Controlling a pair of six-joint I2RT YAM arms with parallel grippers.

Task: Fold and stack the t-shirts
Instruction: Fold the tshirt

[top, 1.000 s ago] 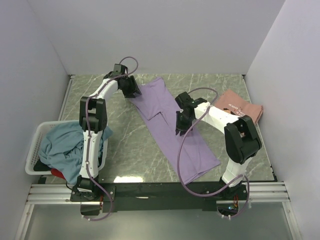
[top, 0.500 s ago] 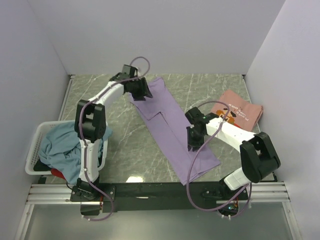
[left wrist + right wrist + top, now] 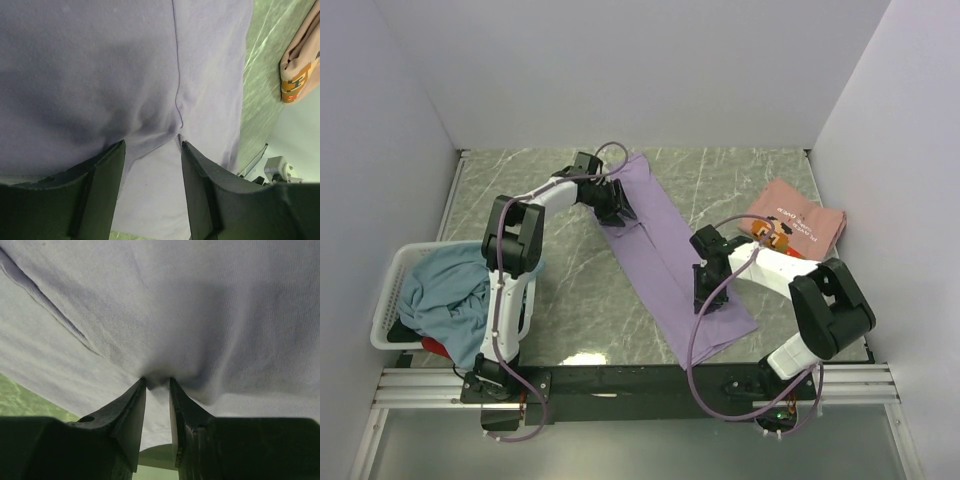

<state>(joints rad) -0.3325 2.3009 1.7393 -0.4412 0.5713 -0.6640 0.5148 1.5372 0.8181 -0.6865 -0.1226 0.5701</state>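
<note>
The lavender t-shirt (image 3: 665, 245) lies as a long narrow strip running from the far middle toward the near right of the table. My left gripper (image 3: 620, 212) sits low on its far end. In the left wrist view the gripper (image 3: 152, 145) has its jaws apart, with the lavender cloth (image 3: 100, 65) puckered at the tips. My right gripper (image 3: 701, 300) is on the strip's near part. In the right wrist view the gripper (image 3: 156, 382) is partly open, with lavender cloth (image 3: 200, 305) at its tips. The salmon-pink shirt (image 3: 795, 220) lies folded at the far right. The teal shirt (image 3: 445, 290) lies over the red one (image 3: 435, 347).
A white slatted basket (image 3: 395, 275) at the left edge holds the teal and red shirts. The green marbled tabletop (image 3: 570, 290) is walled on three sides. The folded salmon shirt also shows at the right edge of the left wrist view (image 3: 300, 65).
My left gripper has moved right, from the shirt's left edge onto its far end. My right gripper has moved nearer and rightward along the cloth. The lavender strip looks narrower.
</note>
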